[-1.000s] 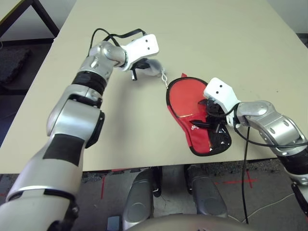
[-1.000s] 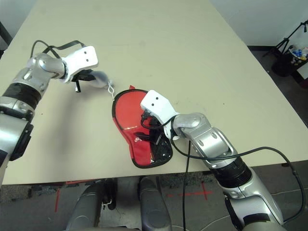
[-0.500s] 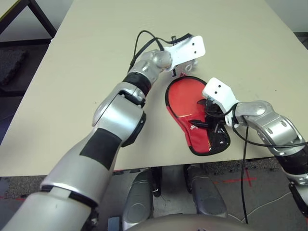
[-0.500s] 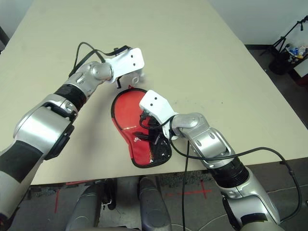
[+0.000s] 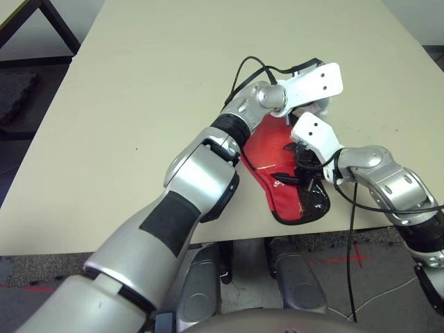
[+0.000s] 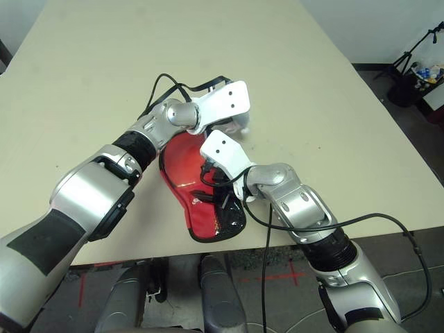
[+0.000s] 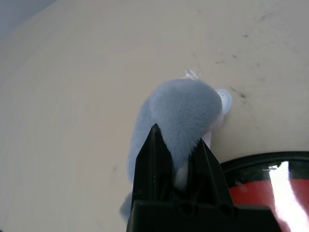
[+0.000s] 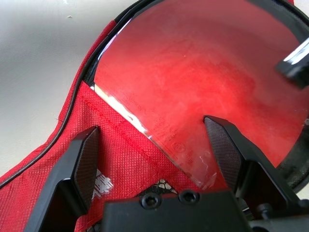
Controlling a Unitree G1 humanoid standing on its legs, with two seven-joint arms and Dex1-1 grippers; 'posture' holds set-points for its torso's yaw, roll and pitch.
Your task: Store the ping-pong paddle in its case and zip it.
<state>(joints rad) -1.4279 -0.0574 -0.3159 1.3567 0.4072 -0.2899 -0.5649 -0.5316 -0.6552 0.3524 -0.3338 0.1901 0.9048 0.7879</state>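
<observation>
The red fabric case (image 5: 272,170) lies flat on the table near its front edge, round end away from me, with black zipper edging. My left gripper (image 7: 177,140) is shut on a pale grey fuzzy pouch (image 7: 181,111) just past the case's far right rim; its white wrist (image 5: 316,83) reaches across the case. My right gripper (image 8: 152,128) rests open over the case, its fingers (image 8: 84,154) straddling a fabric flap and a glossy round red surface (image 8: 203,82). I cannot tell whether that surface is the ping-pong paddle; no handle shows.
The beige table (image 5: 159,69) stretches wide to the left and beyond the case. Its front edge (image 5: 104,246) runs close below the case. Black cables loop off both wrists (image 5: 354,229). A dark table leg (image 5: 62,24) stands on the floor at far left.
My left arm swept from the case's left side around its far round end to the right, carrying the grey pouch. The right gripper stayed put on the case.
</observation>
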